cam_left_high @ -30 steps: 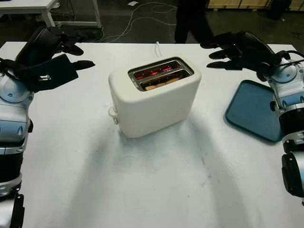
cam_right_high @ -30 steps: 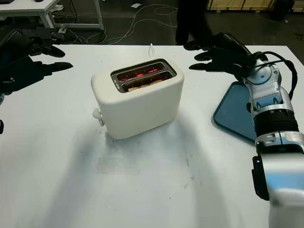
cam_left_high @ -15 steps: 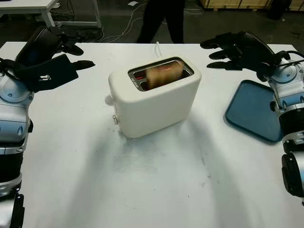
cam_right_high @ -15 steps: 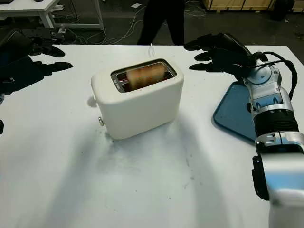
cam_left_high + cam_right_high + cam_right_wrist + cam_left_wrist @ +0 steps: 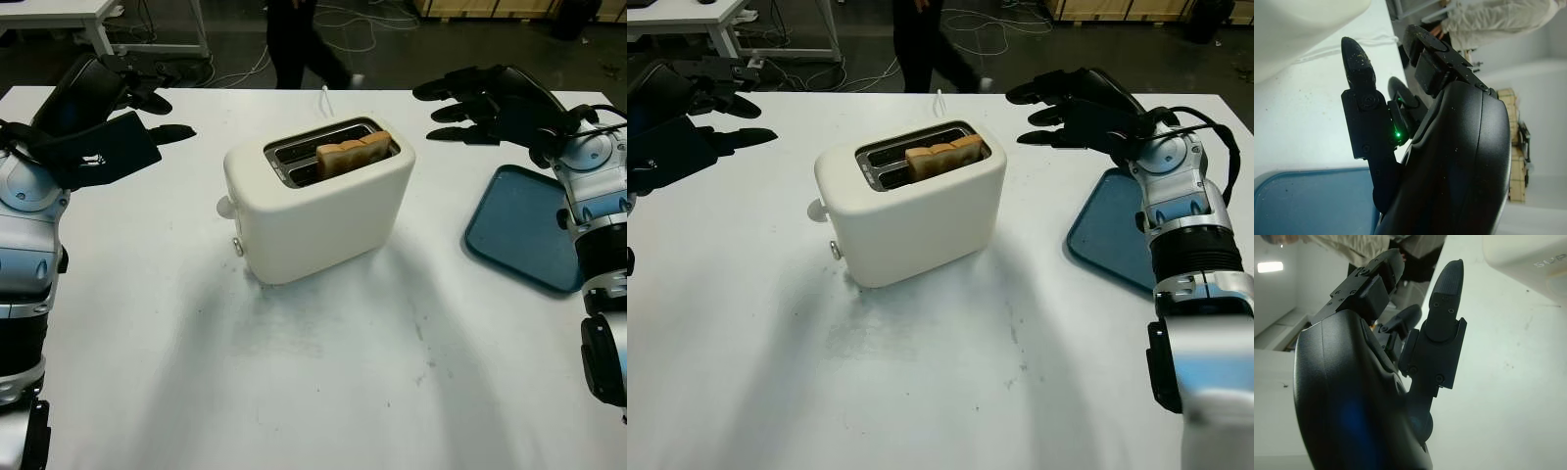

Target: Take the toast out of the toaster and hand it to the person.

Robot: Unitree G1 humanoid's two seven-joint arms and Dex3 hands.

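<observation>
The left hand (image 5: 108,132) hovers open and empty, well apart from the toaster (image 5: 318,201) on its inner side. The right hand (image 5: 1073,103) is likewise open and holding nothing, raised beyond the blue tray (image 5: 524,230). Between the hands, toast (image 5: 353,154) stands up from the toaster's slot. The lettering on the toaster's wall (image 5: 1547,264) is too cropped to read.

one toaster (image 5: 318,201), one toast (image 5: 353,153), one tray (image 5: 522,227).

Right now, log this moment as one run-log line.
toast: popped up in toaster, untouched | left hand: open, raised left of toaster | right hand: open, raised right of toaster | person: beyond table
</observation>
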